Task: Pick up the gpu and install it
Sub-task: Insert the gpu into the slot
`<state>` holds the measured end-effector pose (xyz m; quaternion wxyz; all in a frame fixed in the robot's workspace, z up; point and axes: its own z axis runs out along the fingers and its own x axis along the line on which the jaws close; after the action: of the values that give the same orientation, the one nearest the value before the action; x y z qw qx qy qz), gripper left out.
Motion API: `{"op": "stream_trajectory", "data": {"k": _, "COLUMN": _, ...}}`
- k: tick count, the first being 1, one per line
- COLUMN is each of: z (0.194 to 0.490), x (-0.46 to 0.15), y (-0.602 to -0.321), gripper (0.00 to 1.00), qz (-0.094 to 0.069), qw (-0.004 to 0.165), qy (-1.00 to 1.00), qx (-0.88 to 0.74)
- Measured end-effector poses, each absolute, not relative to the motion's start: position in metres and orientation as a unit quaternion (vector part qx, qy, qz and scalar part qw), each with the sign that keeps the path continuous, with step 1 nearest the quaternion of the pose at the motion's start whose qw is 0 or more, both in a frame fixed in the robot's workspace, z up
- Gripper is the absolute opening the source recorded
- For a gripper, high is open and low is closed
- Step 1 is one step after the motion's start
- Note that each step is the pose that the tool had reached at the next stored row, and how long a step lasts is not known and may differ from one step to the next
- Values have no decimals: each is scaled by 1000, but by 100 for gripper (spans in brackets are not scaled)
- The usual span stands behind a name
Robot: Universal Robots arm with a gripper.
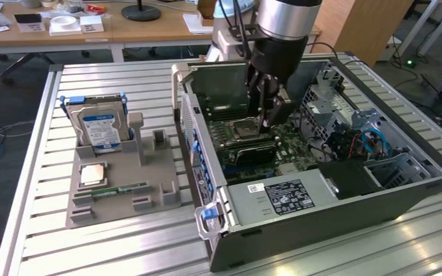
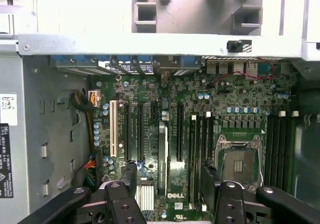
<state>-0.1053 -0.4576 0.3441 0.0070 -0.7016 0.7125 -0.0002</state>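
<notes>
I see the gpu (image 1: 252, 154), dark cooler face showing, standing on edge on the motherboard (image 1: 286, 146).

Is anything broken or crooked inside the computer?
Nothing stands out. The card stands straight in its slot on the green board, in line with the slots beside it, and the open jaws hang above it.

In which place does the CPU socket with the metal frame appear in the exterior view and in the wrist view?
Exterior view: the CPU socket is near the picture's middle, inside the open case, just to the exterior view's left of the gripper.
Wrist view: the CPU socket lies between two groups of memory slots.
Shared landmark: the labelled power supply.
</notes>
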Motion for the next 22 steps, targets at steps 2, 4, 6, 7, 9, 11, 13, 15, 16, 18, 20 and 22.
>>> {"op": "stream_trajectory", "data": {"k": 2, "z": 347, "x": -105, "y": -458, "gripper": 63, "qz": 0, "qw": 7, "qy": 713, "qx": -702}}
{"op": "stream_trajectory", "data": {"k": 4, "z": 350, "x": -105, "y": -458, "gripper": 63, "qz": 0, "qw": 7, "qy": 713, "qx": -701}}
{"op": "stream_trajectory", "data": {"k": 6, "z": 351, "x": -105, "y": -458, "gripper": 63, "qz": 0, "qw": 7, "qy": 713, "qx": -701}}
{"op": "stream_trajectory", "data": {"k": 7, "z": 351, "x": -105, "y": -458, "gripper": 63, "qz": 0, "qw": 7, "qy": 713, "qx": -701}}
{"op": "stream_trajectory", "data": {"k": 9, "z": 351, "x": -105, "y": -458, "gripper": 63, "qz": 0, "qw": 7, "qy": 713, "qx": -701}}
{"op": "stream_trajectory", "data": {"k": 11, "z": 351, "x": -105, "y": -458, "gripper": 63, "qz": 0, "qw": 7, "qy": 713, "qx": -701}}
{"op": "stream_trajectory", "data": {"k": 13, "z": 351, "x": -105, "y": -458, "gripper": 63, "qz": 0, "qw": 7, "qy": 713, "qx": -701}}
{"op": "stream_trajectory", "data": {"k": 15, "z": 351, "x": -105, "y": -458, "gripper": 63, "qz": 0, "qw": 7, "qy": 713, "qx": -701}}
{"op": "stream_trajectory", "data": {"k": 16, "z": 351, "x": -105, "y": -458, "gripper": 63, "qz": 0, "qw": 7, "qy": 713, "qx": -701}}
{"op": "stream_trajectory", "data": {"k": 18, "z": 351, "x": -105, "y": -458, "gripper": 63, "qz": 0, "qw": 7, "qy": 713, "qx": -701}}
{"op": "stream_trajectory", "data": {"k": 20, "z": 351, "x": -105, "y": -458, "gripper": 63, "qz": 0, "qw": 7, "qy": 713, "qx": -701}}
{"op": "stream_trajectory", "data": {"k": 22, "z": 351, "x": -105, "y": -458, "gripper": 63, "qz": 0, "qw": 7, "qy": 713, "qx": -701}}
